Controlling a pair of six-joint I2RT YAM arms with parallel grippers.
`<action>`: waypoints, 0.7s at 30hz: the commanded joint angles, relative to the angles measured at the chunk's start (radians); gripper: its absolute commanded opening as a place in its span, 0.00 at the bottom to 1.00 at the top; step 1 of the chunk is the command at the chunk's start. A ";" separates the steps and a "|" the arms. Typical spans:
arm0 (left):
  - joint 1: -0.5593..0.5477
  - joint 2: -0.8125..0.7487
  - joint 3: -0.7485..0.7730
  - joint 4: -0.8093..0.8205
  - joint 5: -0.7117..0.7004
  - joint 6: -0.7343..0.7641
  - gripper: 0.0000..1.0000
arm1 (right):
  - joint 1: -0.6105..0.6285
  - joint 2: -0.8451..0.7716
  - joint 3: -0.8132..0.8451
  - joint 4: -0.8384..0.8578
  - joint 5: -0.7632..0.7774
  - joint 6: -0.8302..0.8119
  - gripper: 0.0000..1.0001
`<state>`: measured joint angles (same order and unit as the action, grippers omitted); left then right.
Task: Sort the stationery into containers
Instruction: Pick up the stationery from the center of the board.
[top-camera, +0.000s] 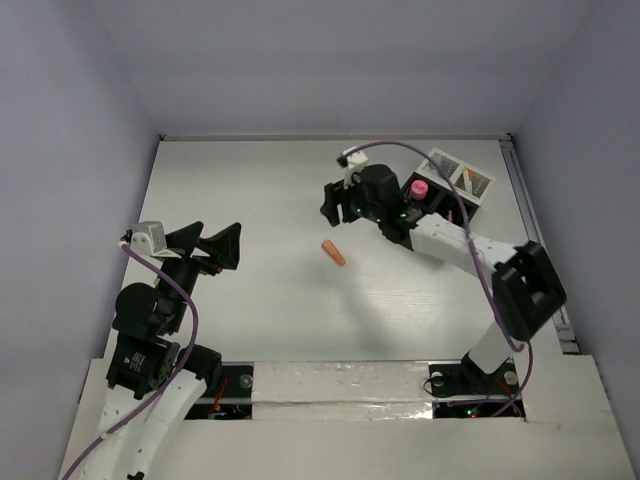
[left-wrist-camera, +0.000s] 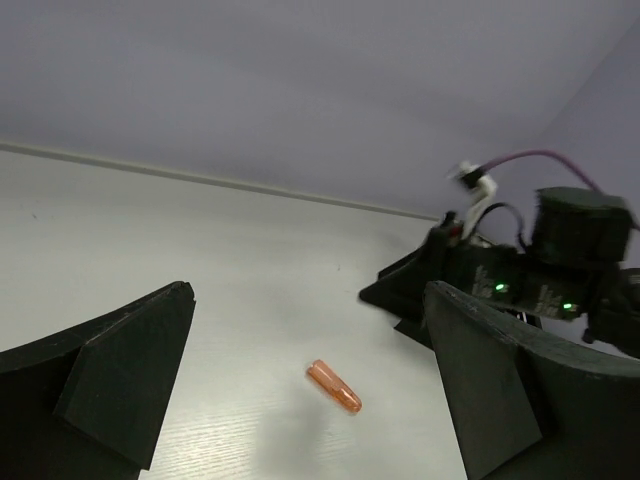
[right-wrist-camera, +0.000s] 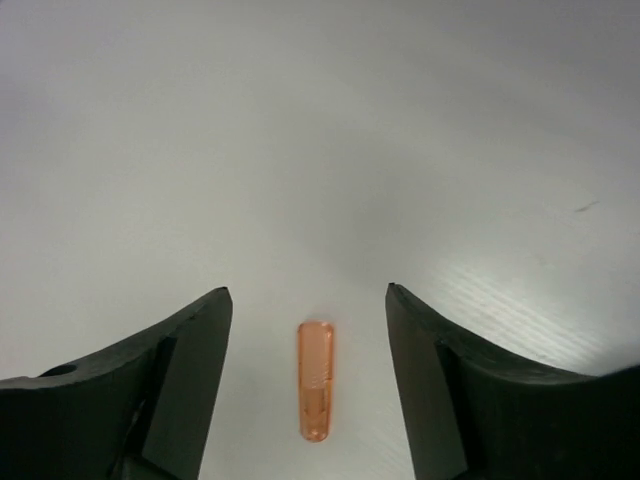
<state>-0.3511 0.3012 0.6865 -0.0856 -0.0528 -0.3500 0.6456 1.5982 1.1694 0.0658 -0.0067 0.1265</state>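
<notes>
- The left gripper (top-camera: 208, 240) is wide open and holds nothing, near the left edge of the table (top-camera: 250, 180).
- An orange pen (top-camera: 333, 253) lies flat in the middle of the table.
- The right gripper (right-wrist-camera: 308, 290) is wide open over the pen, not touching it.
- The box (top-camera: 462, 172) sits in the far right corner, with a round pink object (top-camera: 419, 188) in it.
</notes>
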 joint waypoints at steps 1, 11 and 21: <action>0.008 0.012 -0.004 0.061 0.014 -0.001 0.99 | 0.029 0.129 0.084 -0.205 -0.111 -0.041 0.73; 0.008 0.006 -0.002 0.061 0.016 -0.001 0.99 | 0.101 0.368 0.229 -0.346 -0.052 -0.067 0.77; 0.008 0.003 -0.004 0.060 0.013 -0.001 0.99 | 0.150 0.499 0.322 -0.423 0.100 -0.073 0.39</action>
<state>-0.3511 0.3012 0.6865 -0.0856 -0.0525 -0.3500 0.7780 2.0727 1.4590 -0.3138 0.0299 0.0582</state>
